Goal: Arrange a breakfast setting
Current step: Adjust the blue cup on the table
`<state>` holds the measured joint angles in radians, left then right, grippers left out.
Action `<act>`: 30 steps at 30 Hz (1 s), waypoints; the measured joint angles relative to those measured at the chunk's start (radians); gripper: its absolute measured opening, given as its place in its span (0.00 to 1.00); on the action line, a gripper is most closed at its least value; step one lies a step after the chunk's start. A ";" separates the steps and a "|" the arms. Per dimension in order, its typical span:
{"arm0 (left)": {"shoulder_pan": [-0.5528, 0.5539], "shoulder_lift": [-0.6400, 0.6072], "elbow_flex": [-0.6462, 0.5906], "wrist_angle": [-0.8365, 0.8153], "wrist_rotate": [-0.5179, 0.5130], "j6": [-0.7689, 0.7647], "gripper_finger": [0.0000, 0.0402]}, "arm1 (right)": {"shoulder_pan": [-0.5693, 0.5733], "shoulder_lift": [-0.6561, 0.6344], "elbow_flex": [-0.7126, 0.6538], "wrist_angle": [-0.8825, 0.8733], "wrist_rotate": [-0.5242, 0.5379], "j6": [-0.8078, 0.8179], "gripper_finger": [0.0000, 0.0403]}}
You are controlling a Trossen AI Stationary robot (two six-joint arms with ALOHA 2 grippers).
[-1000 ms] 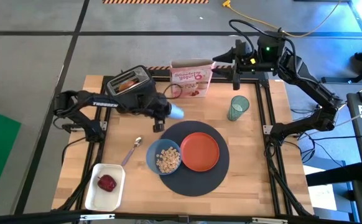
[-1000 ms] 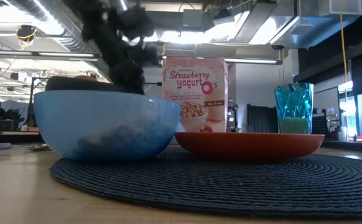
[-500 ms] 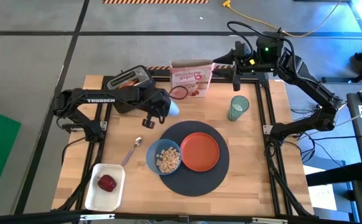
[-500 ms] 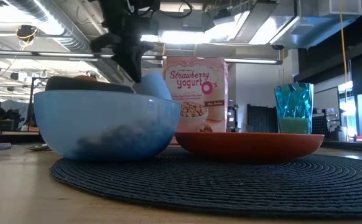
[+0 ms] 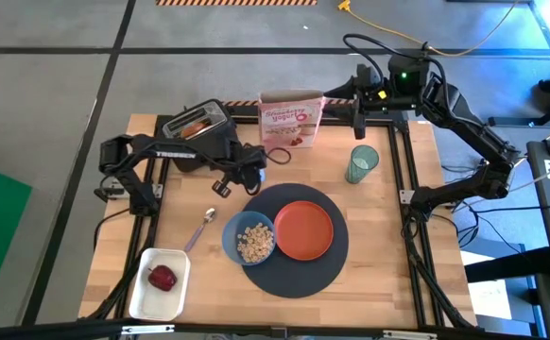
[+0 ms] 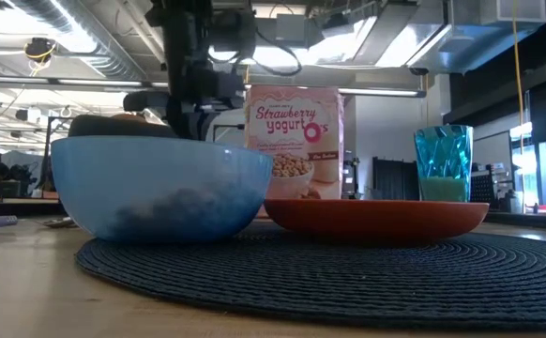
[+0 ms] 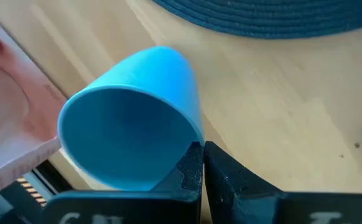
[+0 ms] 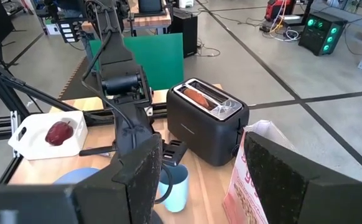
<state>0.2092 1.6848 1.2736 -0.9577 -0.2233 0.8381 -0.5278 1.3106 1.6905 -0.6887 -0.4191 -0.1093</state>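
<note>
The dark-grey mat (image 5: 294,280) carries the orange plate (image 5: 303,229) and the blue bowl (image 5: 249,239), which holds cereal. The green cup (image 5: 361,163) stands far right of the mat. The spoon (image 5: 199,229) lies left of the bowl. The red apple (image 5: 163,277) sits in a white tray (image 5: 143,300). Toast (image 5: 192,123) sticks up from the black toaster (image 5: 199,132). My left gripper (image 5: 249,170) is shut on the small blue cup (image 7: 131,118), between the toaster and the mat. My right gripper (image 5: 357,99) is open and empty, by the cereal box (image 5: 291,121). My left gripper pinches the small blue cup's rim (image 7: 195,142), one finger (image 7: 187,171) inside the mouth and one outside. The fingers come from above, pointing down. The cup sits a little tilted, mouth up (image 8: 175,177). I cannot tell whether its base touches the table.
The cereal box stands just beyond the small blue cup, and the toaster is to its left. The frame rail runs along the table's right edge. Bare wood lies near the green cup and at the near right corner.
My left gripper has moved a little, turning to point more steeply down. The small blue cup has swung from lying tipped sideways to mouth up. In the low view it has dropped out of sight behind the bowl.
</note>
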 joint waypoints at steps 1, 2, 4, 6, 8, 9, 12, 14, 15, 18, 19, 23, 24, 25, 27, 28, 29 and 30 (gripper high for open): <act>0.000 0.004 0.000 -0.001 -0.004 0.011 0.00 | 0.000 0.000 0.000 -0.003 0.000 0.000 0.54; 0.000 0.004 0.000 -0.001 -0.006 0.025 0.00 | 0.000 0.000 0.000 -0.006 0.000 0.000 0.54; 0.000 0.004 0.000 -0.001 -0.013 0.057 0.00 | 0.000 0.000 0.000 -0.013 0.003 0.000 0.54; 0.000 0.004 0.000 -0.004 -0.024 0.088 0.00 | 0.000 0.000 -0.010 -0.005 0.008 0.000 0.54; 0.000 0.004 0.000 -0.011 -0.028 0.131 0.00 | 0.000 -0.001 -0.028 0.009 0.008 0.000 0.54; 0.000 0.004 0.000 -0.014 -0.029 0.145 0.00 | 0.000 0.000 -0.038 0.013 0.008 0.000 0.54; 0.000 0.004 0.000 -0.014 -0.029 0.167 0.00 | 0.000 0.000 -0.071 0.026 0.010 0.000 0.54; 0.000 0.004 0.000 -0.016 -0.021 0.168 0.00 | 0.000 0.000 -0.096 0.050 0.016 0.001 0.54; 0.000 0.004 0.000 -0.018 -0.011 0.172 0.00 | 0.000 0.000 -0.104 0.053 0.016 0.003 0.54; 0.000 0.004 0.000 -0.018 0.013 0.193 0.01 | 0.000 0.001 -0.111 0.068 0.018 0.002 0.54; 0.000 0.004 0.000 -0.017 0.015 0.194 0.02 | 0.000 0.000 -0.111 0.082 0.018 0.000 0.54; 0.000 0.005 0.000 -0.011 0.020 0.194 0.08 | 0.000 -0.011 -0.110 0.133 0.012 0.004 0.54; 0.000 0.005 0.000 -0.008 0.020 0.194 0.10 | 0.000 -0.016 -0.110 0.150 0.008 0.005 0.54; 0.000 0.005 0.000 -0.003 0.016 0.194 0.12 | 0.000 -0.022 -0.110 0.154 0.005 0.005 0.54; 0.000 0.005 0.000 0.002 0.002 0.194 0.15 | 0.000 -0.026 -0.110 0.154 0.006 0.005 0.54; 0.000 0.005 0.000 0.003 -0.003 0.194 0.17 | 0.000 -0.027 -0.110 0.154 0.006 0.005 0.54; 0.000 0.005 0.000 0.007 -0.008 0.194 0.19 | 0.000 -0.028 -0.110 0.148 0.006 0.005 0.54; 0.000 0.005 0.000 0.010 -0.015 0.194 0.21 | 0.000 -0.028 -0.110 0.142 0.007 0.006 0.54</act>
<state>0.2089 1.6894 1.2736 -0.9474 -0.2387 1.0321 -0.5282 1.2827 1.5806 -0.5471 -0.4121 -0.1031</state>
